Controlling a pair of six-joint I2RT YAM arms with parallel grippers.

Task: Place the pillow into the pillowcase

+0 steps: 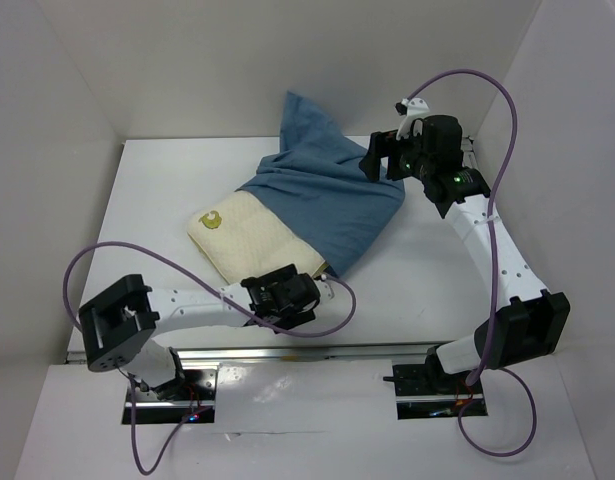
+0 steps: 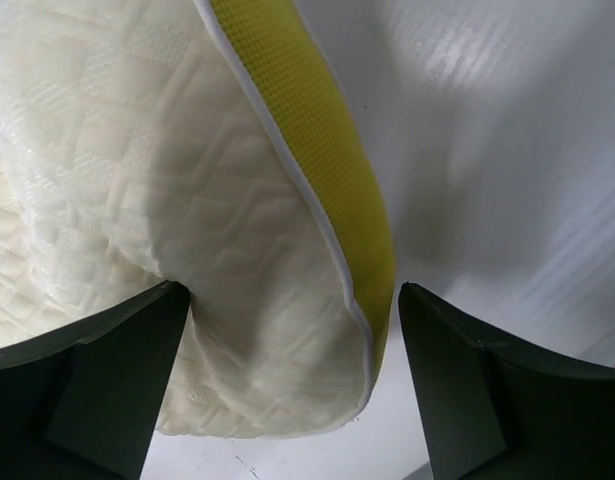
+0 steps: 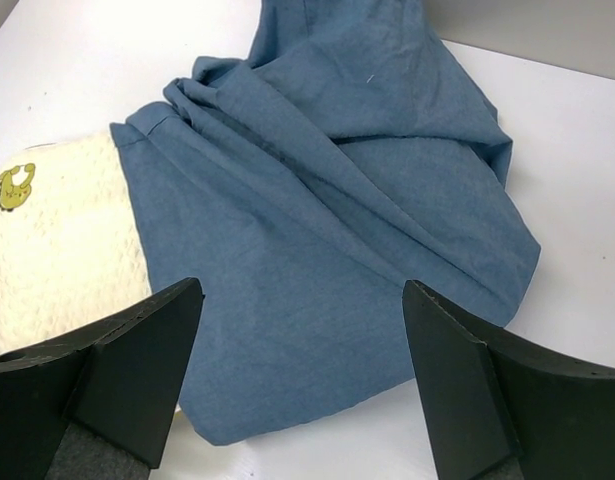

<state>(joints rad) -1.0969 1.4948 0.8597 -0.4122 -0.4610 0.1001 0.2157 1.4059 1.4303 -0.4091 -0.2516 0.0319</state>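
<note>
The cream-white pillow [image 1: 237,235] lies left of the table's middle, with its small yellow mark [image 1: 213,218] showing. Its far right part is under the wrinkled dusty-blue pillowcase [image 1: 327,190]. My left gripper [image 1: 290,278] is at the pillow's near corner. In the left wrist view it [image 2: 292,380] is open round that corner [image 2: 267,330]. The left finger touches the cloth; the right one stands apart from the yellow edge band [image 2: 317,130]. My right gripper [image 1: 380,165] hangs open above the pillowcase [image 3: 317,230], nothing between its fingers [image 3: 302,370]. The pillow [image 3: 57,250] shows at the left there.
White walls [image 1: 77,90] close in the table [image 1: 427,250] at the left, back and right. Purple cables [image 1: 497,110] loop from both arms. A metal rail [image 1: 307,352] runs along the near edge by the arm bases.
</note>
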